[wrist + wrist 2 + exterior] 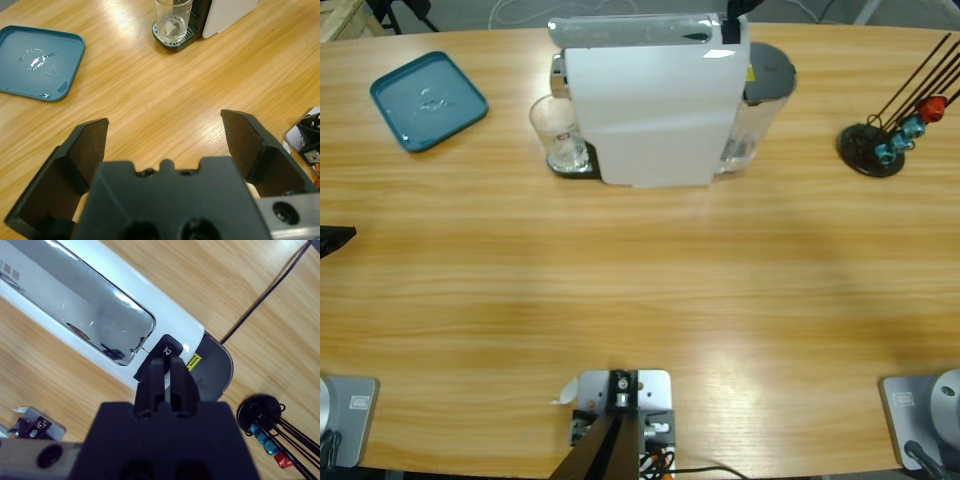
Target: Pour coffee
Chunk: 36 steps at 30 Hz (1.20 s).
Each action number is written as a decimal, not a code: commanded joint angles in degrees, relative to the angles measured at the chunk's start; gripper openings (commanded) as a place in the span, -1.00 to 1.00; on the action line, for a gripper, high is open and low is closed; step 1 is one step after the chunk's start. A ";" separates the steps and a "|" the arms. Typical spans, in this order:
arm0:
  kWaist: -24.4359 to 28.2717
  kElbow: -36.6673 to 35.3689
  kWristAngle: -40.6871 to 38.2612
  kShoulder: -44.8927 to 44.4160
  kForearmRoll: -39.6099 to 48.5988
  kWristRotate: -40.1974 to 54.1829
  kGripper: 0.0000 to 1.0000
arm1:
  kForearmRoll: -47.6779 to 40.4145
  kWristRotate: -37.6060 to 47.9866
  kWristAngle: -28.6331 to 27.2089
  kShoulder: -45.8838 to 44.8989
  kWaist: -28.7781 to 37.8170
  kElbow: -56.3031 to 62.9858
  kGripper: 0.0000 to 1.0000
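White coffee machine, teal tray

One camera looks straight down on my table from high above. My left wrist camera looks past my jaws toward the glass and tray. My right wrist camera stares down close onto the coffee machine, shared with the overhead.

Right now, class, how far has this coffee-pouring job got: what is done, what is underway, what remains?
Done: a clear glass stands on the drip tray of the white coffee machine. Underway: the right gripper, jaws shut, sits at the black button on the machine's top. Left: no coffee shows in the glass yet. The left gripper hangs open over bare table, and the teal tray is unused.
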 commanded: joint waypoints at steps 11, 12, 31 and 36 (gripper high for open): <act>0.31 0.01 -1.21 1.62 0.79 0.11 0.95 | -1.30 -0.74 -0.39 3.03 0.50 5.93 -1.00; 0.31 0.01 -1.21 1.59 0.79 0.11 0.95 | -1.44 -0.74 -0.39 3.10 0.66 6.20 -1.00; 0.22 -0.08 -1.74 2.11 0.79 0.11 0.95 | 2.96 -1.09 -4.43 1.78 1.20 -6.97 -1.00; 0.10 -0.08 -1.83 2.01 0.79 0.11 0.95 | 2.96 -1.09 -4.01 2.64 1.20 -6.11 -1.00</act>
